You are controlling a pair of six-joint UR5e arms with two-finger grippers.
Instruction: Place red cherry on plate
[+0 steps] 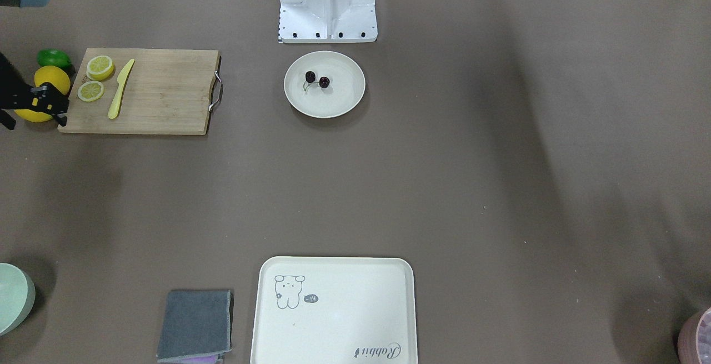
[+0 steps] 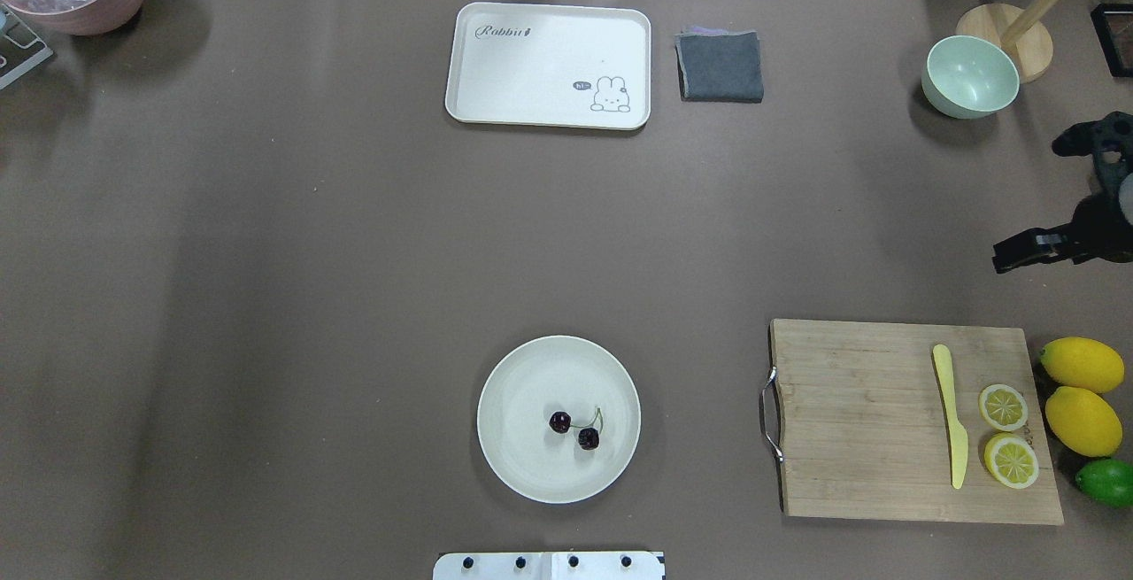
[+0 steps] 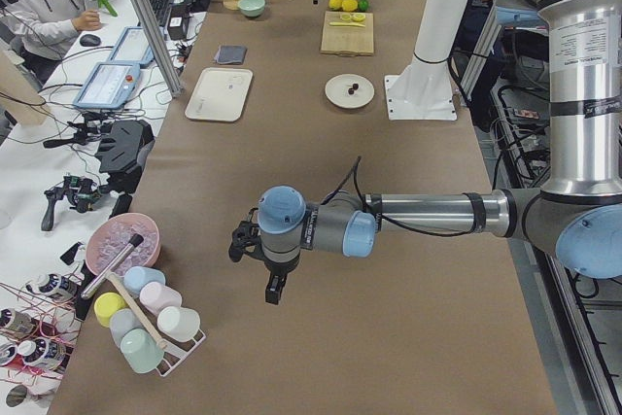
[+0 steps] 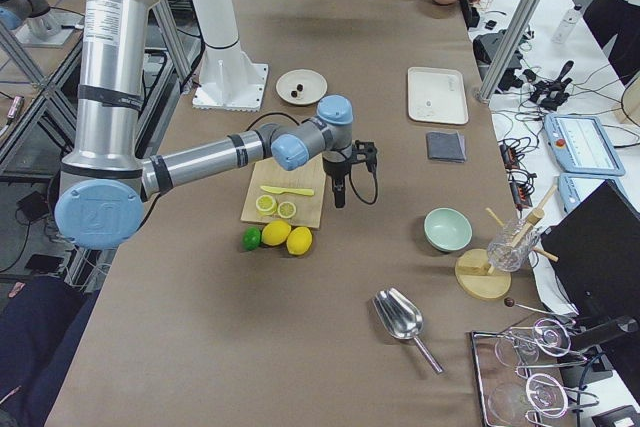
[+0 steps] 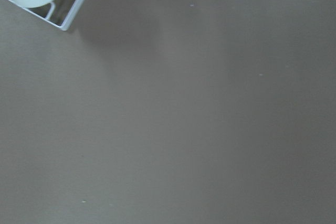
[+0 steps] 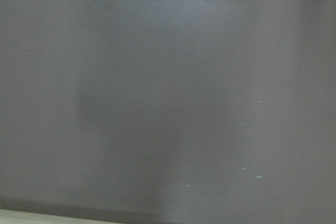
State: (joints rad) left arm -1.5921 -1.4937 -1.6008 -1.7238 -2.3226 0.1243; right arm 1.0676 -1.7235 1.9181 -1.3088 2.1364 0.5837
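The red cherry (image 2: 574,428) is seen lying inside the plate (image 2: 522,385), its two dark fruits joined by thin stems and set near the dish's middle. The right gripper (image 2: 1009,257) is held above the table well apart from the plate, which lies off to its left and nearer the robot's base. Whether its fingers are apart or together cannot be told (only a dark outline at the frame edge is given by the overhead and front views).

Just on the base side of this gripper a wooden cutting board (image 2: 859,421) is found, on which a yellow knife (image 2: 951,421) and two lemon slices (image 2: 1003,407) are laid. On the gripper's other side, away from the base, a pale green bowl (image 2: 969,75) is placed.

The left gripper (image 3: 274,289) is shown only in the side view, pointed down over the brown table cover, far from the plate; its state cannot be told either. A cup rack (image 3: 146,328) is seen near it, on the side away from the base.
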